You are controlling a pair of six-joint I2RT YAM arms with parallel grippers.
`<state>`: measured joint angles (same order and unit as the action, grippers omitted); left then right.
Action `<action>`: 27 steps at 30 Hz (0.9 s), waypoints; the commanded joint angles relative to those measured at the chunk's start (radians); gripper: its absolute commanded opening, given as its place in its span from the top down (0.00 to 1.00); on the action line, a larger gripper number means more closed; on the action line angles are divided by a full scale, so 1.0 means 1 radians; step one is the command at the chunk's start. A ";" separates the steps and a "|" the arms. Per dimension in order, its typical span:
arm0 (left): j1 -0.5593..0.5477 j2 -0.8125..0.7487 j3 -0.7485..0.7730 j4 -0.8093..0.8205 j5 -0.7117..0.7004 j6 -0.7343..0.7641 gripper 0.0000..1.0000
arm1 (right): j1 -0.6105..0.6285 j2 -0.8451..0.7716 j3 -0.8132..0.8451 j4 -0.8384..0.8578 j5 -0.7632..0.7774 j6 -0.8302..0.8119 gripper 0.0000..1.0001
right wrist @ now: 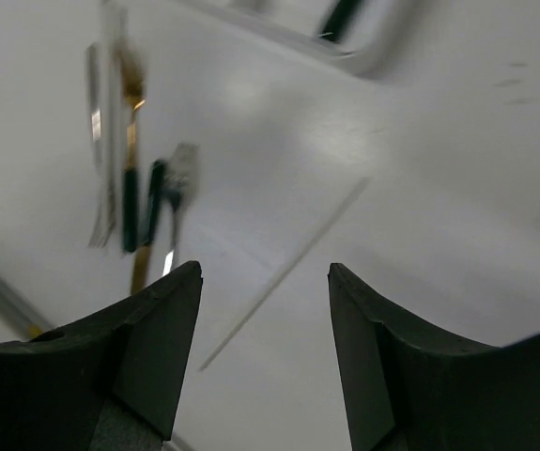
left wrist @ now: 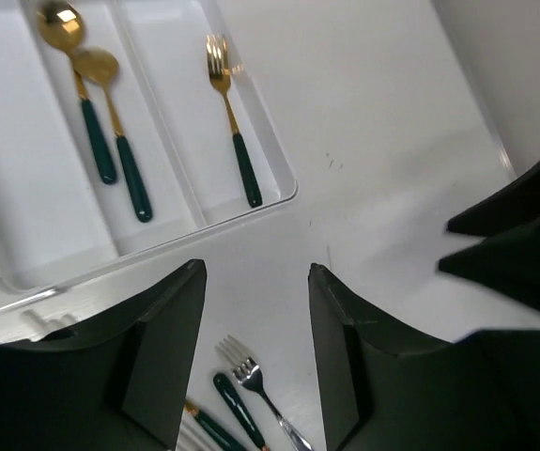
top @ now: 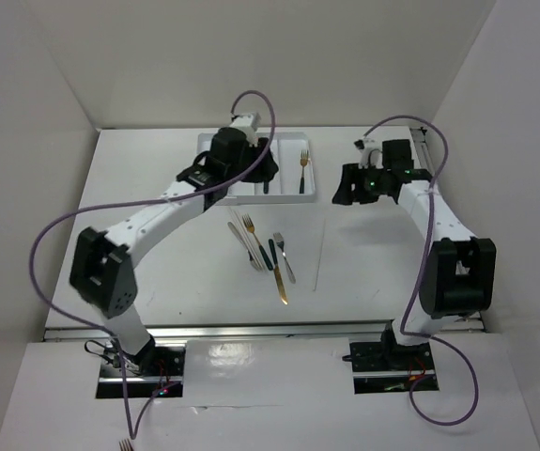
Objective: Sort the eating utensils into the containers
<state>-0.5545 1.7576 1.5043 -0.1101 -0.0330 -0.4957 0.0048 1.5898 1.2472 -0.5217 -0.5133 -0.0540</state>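
The white tray lies at the table's far middle; it also shows in the left wrist view. A gold fork with a teal handle lies in its rightmost compartment, and two gold teal-handled spoons lie in the one beside it. My left gripper is open and empty over the tray's near edge. My right gripper is open and empty, right of the tray. Several utensils lie loose mid-table. A thin pale stick lies beside them.
White walls close in the table on the left, back and right. A silver fork and a teal handle lie under the left gripper. A metal rail runs along the table's near edge. Purple cables loop from both arms.
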 commanded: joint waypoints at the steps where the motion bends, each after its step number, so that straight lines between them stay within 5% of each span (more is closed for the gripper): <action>1: 0.027 -0.162 -0.088 -0.049 -0.091 0.019 0.41 | 0.157 -0.144 -0.067 -0.026 -0.100 -0.079 0.36; 10: 0.074 -0.432 -0.268 -0.145 -0.263 0.088 0.41 | 0.369 -0.238 -0.250 -0.055 -0.061 -0.006 0.40; 27: 0.266 -0.652 -0.346 -0.215 -0.326 0.187 0.33 | 0.578 0.027 -0.115 0.054 0.320 0.134 0.44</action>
<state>-0.3012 1.1332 1.1774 -0.3176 -0.3397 -0.3359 0.5518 1.5967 1.0687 -0.5232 -0.2703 0.0517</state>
